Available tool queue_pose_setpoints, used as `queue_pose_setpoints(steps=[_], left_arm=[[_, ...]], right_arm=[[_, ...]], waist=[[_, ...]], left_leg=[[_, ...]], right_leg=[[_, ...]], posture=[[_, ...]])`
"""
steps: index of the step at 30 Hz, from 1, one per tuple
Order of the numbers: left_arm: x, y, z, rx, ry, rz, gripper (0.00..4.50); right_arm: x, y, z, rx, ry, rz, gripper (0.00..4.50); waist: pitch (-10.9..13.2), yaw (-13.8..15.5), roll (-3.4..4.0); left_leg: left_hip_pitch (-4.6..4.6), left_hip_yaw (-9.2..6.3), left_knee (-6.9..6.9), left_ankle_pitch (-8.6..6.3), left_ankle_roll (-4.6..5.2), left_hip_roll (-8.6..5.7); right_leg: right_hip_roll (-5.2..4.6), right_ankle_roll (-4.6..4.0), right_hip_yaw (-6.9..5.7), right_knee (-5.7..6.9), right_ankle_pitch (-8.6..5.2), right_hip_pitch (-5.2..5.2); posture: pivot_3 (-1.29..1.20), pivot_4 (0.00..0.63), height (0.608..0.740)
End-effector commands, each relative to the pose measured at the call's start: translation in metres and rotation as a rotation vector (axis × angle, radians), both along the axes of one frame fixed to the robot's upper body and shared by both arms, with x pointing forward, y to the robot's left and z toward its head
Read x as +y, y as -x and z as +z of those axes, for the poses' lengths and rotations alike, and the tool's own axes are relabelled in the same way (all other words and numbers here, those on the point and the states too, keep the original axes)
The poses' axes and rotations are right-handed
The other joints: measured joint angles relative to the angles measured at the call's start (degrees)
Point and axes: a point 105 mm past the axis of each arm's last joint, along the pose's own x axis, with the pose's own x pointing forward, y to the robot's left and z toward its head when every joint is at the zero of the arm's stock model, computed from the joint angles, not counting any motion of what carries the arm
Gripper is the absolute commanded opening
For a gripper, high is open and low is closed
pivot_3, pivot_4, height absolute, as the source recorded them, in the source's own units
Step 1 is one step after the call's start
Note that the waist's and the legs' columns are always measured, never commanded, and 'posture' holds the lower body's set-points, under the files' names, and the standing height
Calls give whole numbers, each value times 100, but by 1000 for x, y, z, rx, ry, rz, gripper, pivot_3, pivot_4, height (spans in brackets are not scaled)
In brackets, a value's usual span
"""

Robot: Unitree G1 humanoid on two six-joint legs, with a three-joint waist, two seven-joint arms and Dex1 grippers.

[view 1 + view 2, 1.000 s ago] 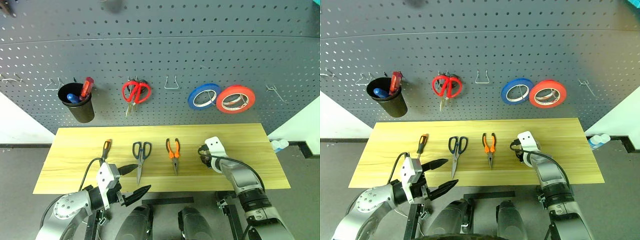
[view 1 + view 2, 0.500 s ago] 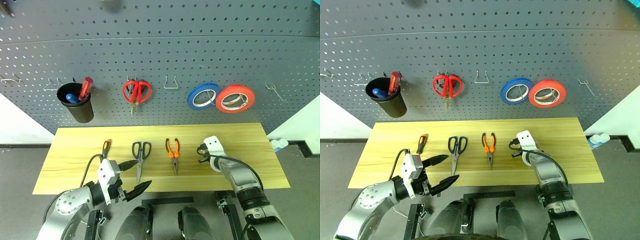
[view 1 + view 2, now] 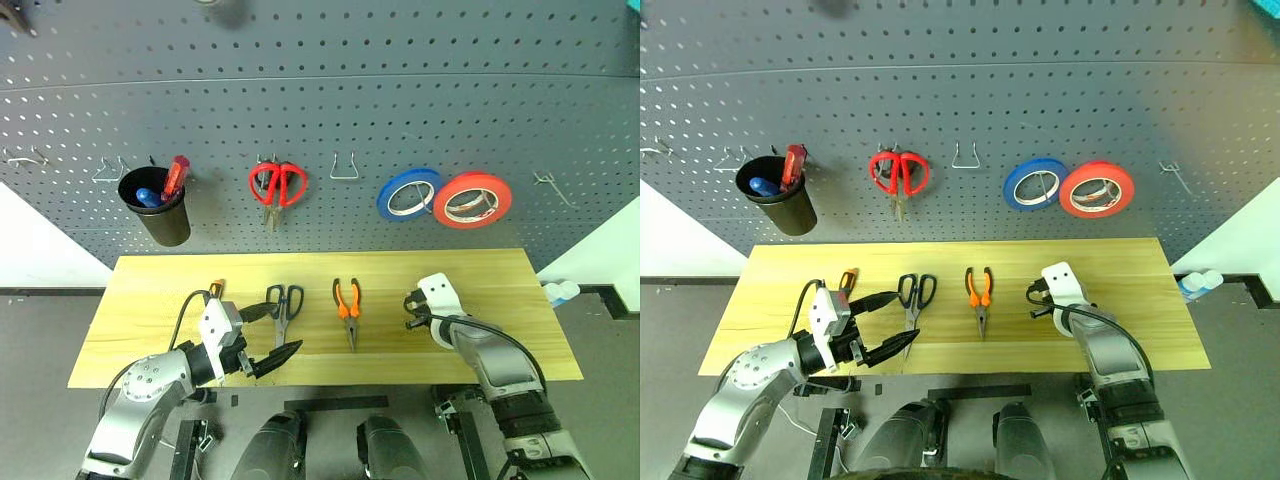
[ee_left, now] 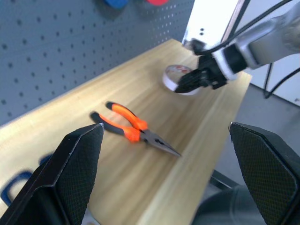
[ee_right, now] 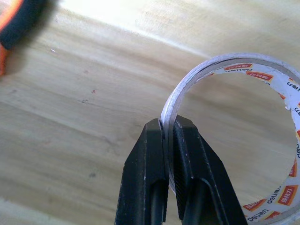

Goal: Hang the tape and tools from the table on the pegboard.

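Observation:
The whitish tape [image 5: 248, 70] is at the right part of the table [image 3: 150, 340], close to the wood. My right gripper [image 5: 168, 124] is shut on its rim, one finger inside the ring and one outside. The left wrist view shows the same grip, with the tape [image 4: 174, 75] held by the right gripper [image 4: 186, 83]. On the table lie an orange-handled screwdriver [image 3: 215, 290], black scissors [image 3: 283, 305] and orange pliers [image 3: 347, 305]. My left gripper [image 3: 272, 333] stands open over the table's front, beside the black scissors. The pegboard [image 3: 320, 90] rises behind.
On the pegboard hang red scissors [image 3: 277, 185], a blue roll [image 3: 408, 193], a red-orange roll [image 3: 472, 199] and a black cup [image 3: 160, 210] with screwdrivers. Bare hooks show at the middle [image 3: 343, 168], the right [image 3: 548, 182] and the far left [image 3: 25, 158].
My right gripper has shut on the tape's rim and risen slightly. My left gripper, still open, has moved forward from the table's front edge to beside the black scissors.

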Motion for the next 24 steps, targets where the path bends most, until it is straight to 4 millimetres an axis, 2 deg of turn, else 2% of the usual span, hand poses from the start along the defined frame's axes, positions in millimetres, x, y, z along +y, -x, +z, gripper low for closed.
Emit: queue_pose_setpoints(steps=[1, 7, 14, 19, 24], left_arm=[[-3, -6, 4, -44, 6, -22, 4478], [-4, -20, 5, -78, 6, -40, 4478], [-7, -33, 9, -109, 11, -63, 4478], [-8, -40, 10, -122, 13, -72, 4478], [-6, -44, 12, -135, 9, -75, 4478]], right_arm=[[-2, 2, 21, -61, -14, 23, 73], [-5, 16, 40, -125, -57, 63, 73], [-13, 20, 59, -232, -97, 83, 73], [-34, 19, 68, -296, -79, 38, 73], [-65, 13, 87, -395, -30, -41, 73]], waist=[[-90, -6, 3], [-368, -12, -2], [-535, -26, -3], [-577, -22, 6], [-596, -33, 10]], left_leg=[[0, 0, 1, 1, -2, 0], [7, -1, 9, 4, -6, 0], [50, -1, 14, -10, 20, 0], [92, -2, 15, -11, 21, 1], [99, -2, 16, -11, 23, 1]], right_leg=[[0, 0, 0, 1, 0, 1], [4, 0, -1, 10, 0, 8], [5, 1, 1, 25, 2, 44], [6, 0, 3, 27, 2, 85], [7, 0, 3, 28, 2, 91]], posture=[[-43, 45, 717], [-59, 2, 717], [-79, 0, 717], [-81, 0, 717], [-77, 0, 717]])
